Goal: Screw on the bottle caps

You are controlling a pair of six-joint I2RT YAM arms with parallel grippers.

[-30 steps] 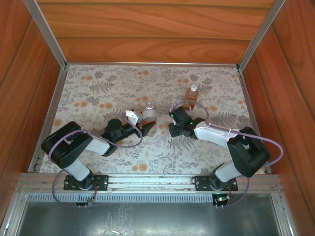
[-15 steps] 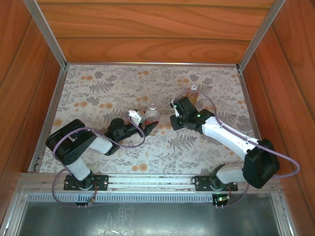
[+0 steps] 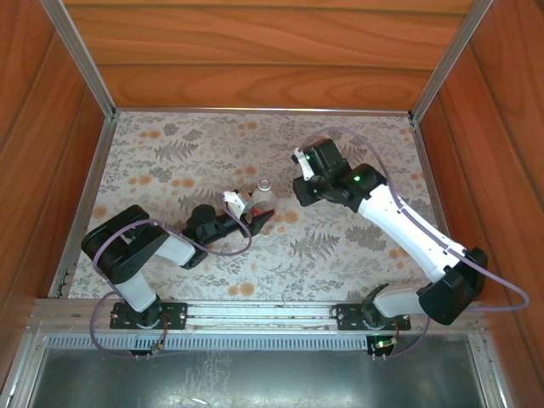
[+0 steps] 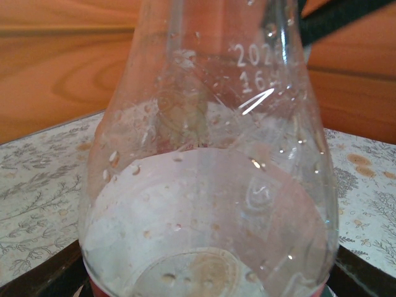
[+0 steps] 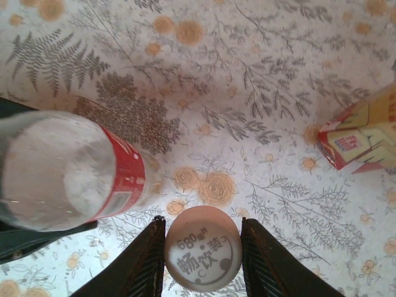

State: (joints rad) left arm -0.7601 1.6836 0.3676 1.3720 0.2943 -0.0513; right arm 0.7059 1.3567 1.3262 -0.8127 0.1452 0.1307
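standing upright, clear bottle (image 4: 204, 185) is clenched by left hand (image 3: 257, 212); right hand (image 5: 202, 229) pinches cap (image 5: 203, 257).

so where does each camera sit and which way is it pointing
top external: above and behind the arm bases, looking down on the table; both arms show, left gripper gripping the clear bottle.
left wrist: close against that bottle, facing the wooden wall; its dark fingers at the bottom corners.
right wrist: looking down at the table; right gripper shut on a white cap.
shared: the clear bottle appears in all three.
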